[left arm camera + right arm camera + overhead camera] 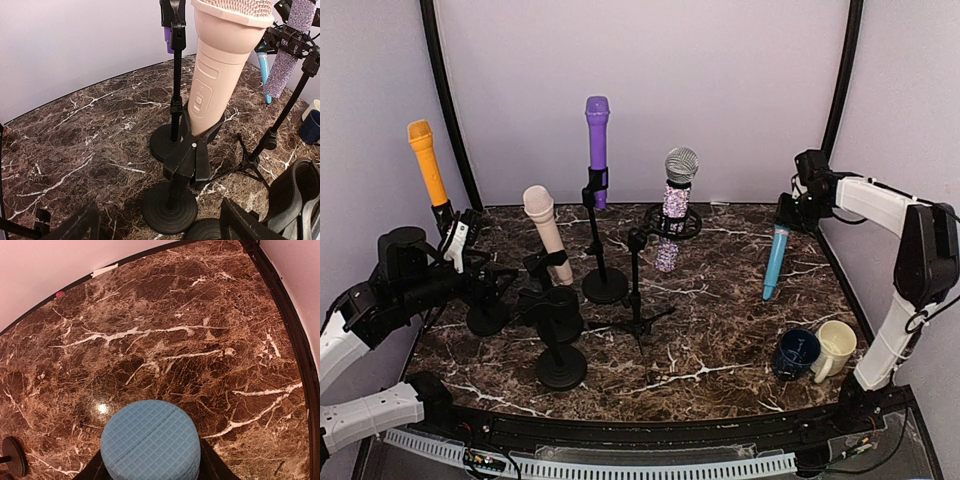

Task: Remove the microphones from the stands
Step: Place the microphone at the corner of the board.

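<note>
The marble table (720,300) carried a cluster of black stands, and the one that concerned me was the short clip stand (187,165) just ahead of my left gripper (470,262), whose fingers (80,225) stood wide apart with nothing between them. The beige microphone (220,75) sat in that clip, tilted, head up and tail wedged between the clip's prongs. Over at the right rear my right gripper (788,212) was closed on the blue microphone (776,262) near its head, the body hanging tail-down, clear of any stand; whether the tail touched the marble I could not tell. I judged these microphones rigid, smooth-shelled and moderately heavy for their size – the plastic barrel likely slippery, the mesh head the part to spare. So I reckoned the beige one wanted a grip across the barrel above the clip and a lift along its own axis, since the light base might come up with it. Purple (597,140), orange (425,160) and glittered (675,210) microphones stood in stands of their own. At the front right a dark blue mug (795,352) and a cream mug (835,348) sat touching – I could make out nothing inside either.
</note>
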Motion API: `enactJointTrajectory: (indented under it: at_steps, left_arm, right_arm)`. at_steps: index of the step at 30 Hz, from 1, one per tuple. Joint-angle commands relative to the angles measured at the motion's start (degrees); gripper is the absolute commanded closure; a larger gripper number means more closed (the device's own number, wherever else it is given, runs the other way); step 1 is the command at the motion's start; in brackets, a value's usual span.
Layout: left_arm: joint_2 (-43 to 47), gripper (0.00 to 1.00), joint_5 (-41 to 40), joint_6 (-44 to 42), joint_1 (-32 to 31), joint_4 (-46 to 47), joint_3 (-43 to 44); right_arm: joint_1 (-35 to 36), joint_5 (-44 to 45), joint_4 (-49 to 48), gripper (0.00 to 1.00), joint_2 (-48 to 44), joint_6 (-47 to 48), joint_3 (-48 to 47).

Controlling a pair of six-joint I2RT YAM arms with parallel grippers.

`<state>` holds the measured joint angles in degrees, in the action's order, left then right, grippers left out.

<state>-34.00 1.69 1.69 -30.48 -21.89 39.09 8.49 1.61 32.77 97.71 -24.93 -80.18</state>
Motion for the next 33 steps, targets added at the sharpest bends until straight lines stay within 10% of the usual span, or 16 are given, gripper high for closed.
enactJointTrajectory:
  at_steps: [1, 12, 33]
  left_arm:
    - [2.07, 0.15, 0.23, -0.97, 0.25, 5.33, -2.51]
    - [4.8, 0.14, -0.99, -1.34, 0.25, 6.92, -4.99]
    - [2.39, 0.14, 0.27, -1.34, 0.25, 7.12, -5.08]
  right_arm:
    - [-0.14, -0.8, 4.08, 0.94, 5.9, 3.82, -6.52]
    - [-0.41, 4.05, 9.41, 0.76, 21.95, 4.95, -17.43]
    - [-0.33, 4.42, 5.66, 0.22, 22.53, 2.7, -15.0]
